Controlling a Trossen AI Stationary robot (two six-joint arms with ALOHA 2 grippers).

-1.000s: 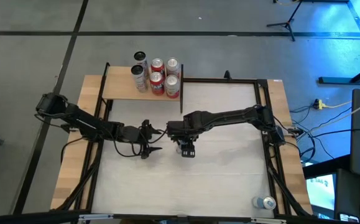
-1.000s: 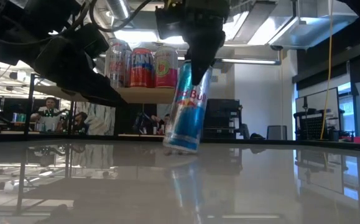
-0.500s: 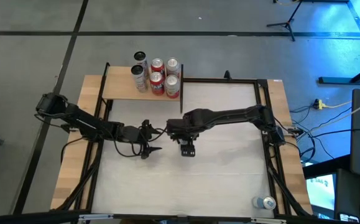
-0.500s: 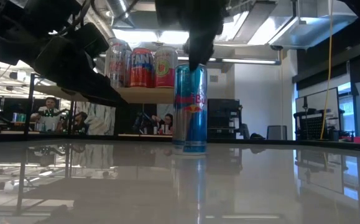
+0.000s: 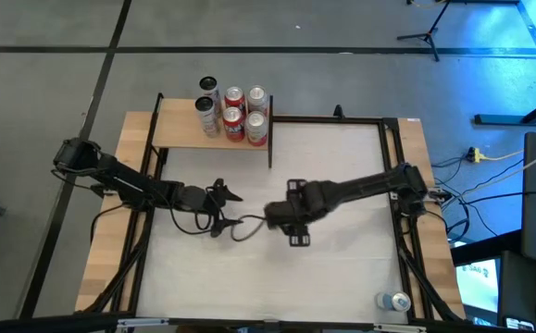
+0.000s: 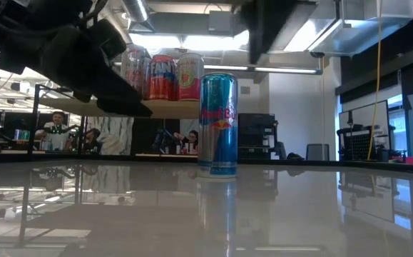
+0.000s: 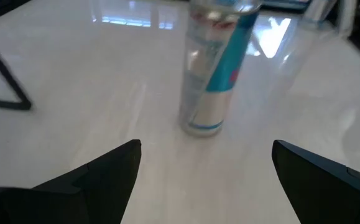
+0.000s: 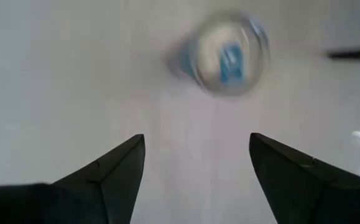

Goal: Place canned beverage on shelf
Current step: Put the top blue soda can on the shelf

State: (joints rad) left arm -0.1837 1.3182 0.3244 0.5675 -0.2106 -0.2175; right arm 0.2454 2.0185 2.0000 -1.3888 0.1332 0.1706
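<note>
Glossy whitish tabletop [image 5: 342, 277], mirroring ceiling lights, set in a black frame with tan wood edges; grey floor around it. Beyond, in the low view, an office room with monitors and people seated far behind.

Blue-and-silver Red Bull can [image 6: 217, 123], red lettering partly readable, upright on the tabletop near the middle, free of both grippers. In the high view hidden under the right arm. Seen from above as a blurred round top [image 8: 228, 55] in the right wrist view.

Right gripper [image 5: 297, 236] raised above and just past the can, fingers [image 8: 114, 171] apart, nothing between. Left gripper [image 5: 232, 208] just beside, facing the can [image 7: 214, 65], fingers [image 7: 102, 177] wide apart, empty.

Shelf [image 5: 186, 129] at the table's far left corner, well apart from the can, carrying a cluster of cans [image 5: 233, 116], red and silver, labels unreadable. One more can [image 5: 395, 301] standing upright at the near right corner.
</note>
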